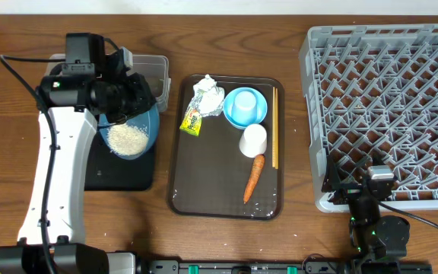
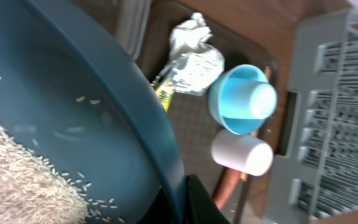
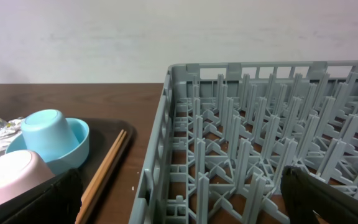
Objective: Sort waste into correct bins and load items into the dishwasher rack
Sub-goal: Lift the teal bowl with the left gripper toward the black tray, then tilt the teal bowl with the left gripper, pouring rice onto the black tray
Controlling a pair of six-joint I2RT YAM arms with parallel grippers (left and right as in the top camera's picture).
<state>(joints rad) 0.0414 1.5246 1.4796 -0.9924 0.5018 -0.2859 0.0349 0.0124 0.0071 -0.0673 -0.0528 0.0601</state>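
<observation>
Right of the brown serving tray (image 1: 204,179), nearest, the right gripper (image 1: 353,185) rests with its jaws spread wide at the front edge of the dishwasher rack (image 1: 386,99). Left of that tray and farther back, the left gripper (image 1: 122,95) is clamped on the rim of the dark-blue bowl (image 1: 152,122) of rice (image 1: 128,139), above the black tray (image 1: 120,179).

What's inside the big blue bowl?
A heap of white rice sits in the bowl, with a few loose grains on its wall. From above, the left arm covers part of the bowl, so anything under there can't be seen.
</observation>
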